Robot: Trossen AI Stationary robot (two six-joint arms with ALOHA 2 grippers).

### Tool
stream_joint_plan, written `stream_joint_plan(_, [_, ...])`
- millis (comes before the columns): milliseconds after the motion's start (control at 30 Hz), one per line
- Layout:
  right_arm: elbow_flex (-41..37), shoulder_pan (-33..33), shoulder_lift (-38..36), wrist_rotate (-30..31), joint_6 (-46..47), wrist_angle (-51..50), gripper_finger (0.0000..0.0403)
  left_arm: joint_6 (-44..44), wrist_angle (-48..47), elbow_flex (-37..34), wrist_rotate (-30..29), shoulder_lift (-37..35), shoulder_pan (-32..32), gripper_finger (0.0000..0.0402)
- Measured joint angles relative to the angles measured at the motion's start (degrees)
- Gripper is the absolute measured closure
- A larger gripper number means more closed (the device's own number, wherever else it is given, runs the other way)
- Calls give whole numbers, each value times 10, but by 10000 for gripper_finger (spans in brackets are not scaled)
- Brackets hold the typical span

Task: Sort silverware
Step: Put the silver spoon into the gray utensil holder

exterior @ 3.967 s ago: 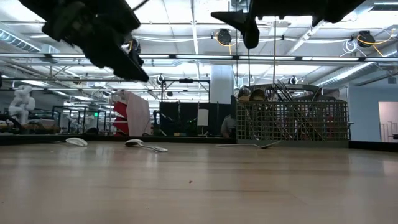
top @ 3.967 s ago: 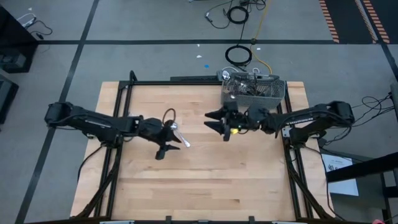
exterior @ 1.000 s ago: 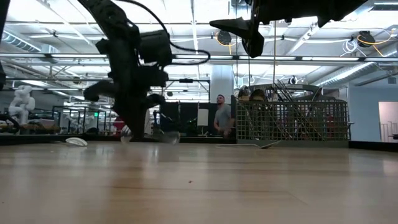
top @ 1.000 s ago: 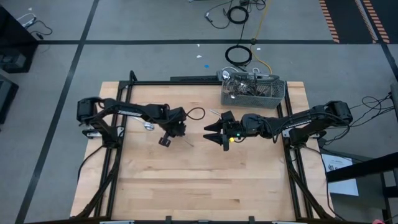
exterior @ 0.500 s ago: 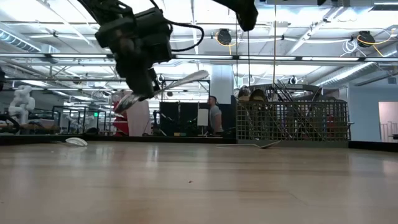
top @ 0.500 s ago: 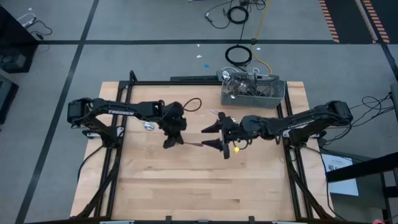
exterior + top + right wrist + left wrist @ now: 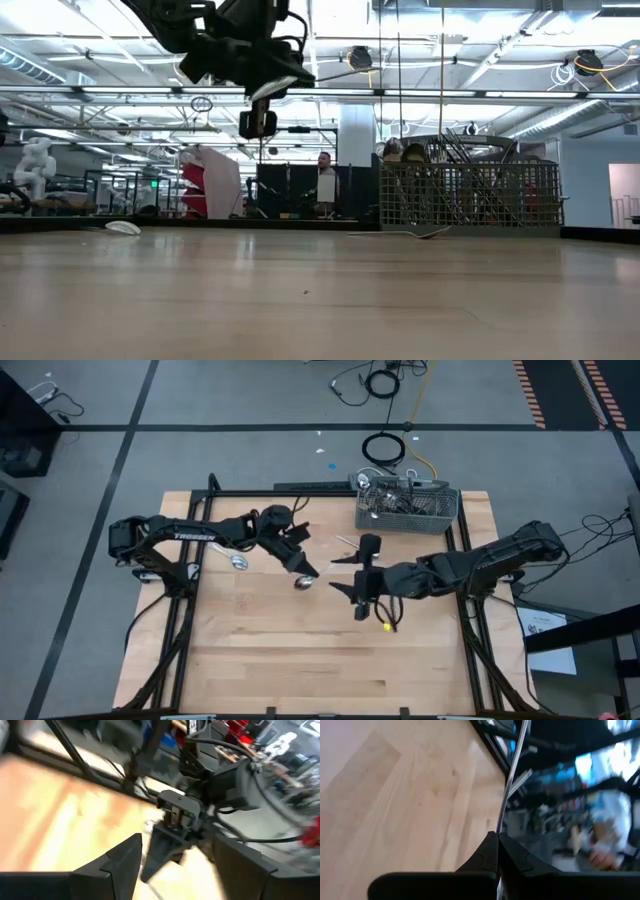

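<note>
One spoon (image 7: 303, 575) is held above the middle of the table (image 7: 300, 660), its handle pinched between the closed fingers of the left gripper (image 7: 297, 563) and its bowl pointing away from the right gripper. Another spoon (image 7: 239, 561) lies flat on the wood near the left arm. More silverware (image 7: 385, 498) stands in the mesh basket (image 7: 410, 510) at the far edge. The right gripper (image 7: 358, 580) is kept just beside the held spoon, its fingers spread wide with nothing between them.

Two spoons (image 7: 239, 561) are lying loose on the table (image 7: 300, 660); one mesh basket (image 7: 408, 507) is holding uncountable silverware.
</note>
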Motion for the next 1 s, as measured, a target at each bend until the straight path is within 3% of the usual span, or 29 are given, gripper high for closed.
stream_joint_plan(133, [75,8,47,57,-61,-102,172,-94,20,0,-6,0,-1,395])
stream_joint_plan(267, [123,15,106,113,-127,-217,172,-132,34,0,-28,0,-15,395])
stream_joint_plan(467, [126,40,175,241,-196,-244,172,-162,57,0,-33,0,-29,395])
stream_joint_plan(667, [126,49,210,246,-215,-240,172,-197,107,0,-35,0,-33,395])
stream_joint_plan(833, [127,46,210,292,-210,-240,172,-204,118,0,-36,0,-40,395])
stream_joint_plan(1000, [127,35,209,287,-208,-240,172,-215,130,0,-35,0,-55,395])
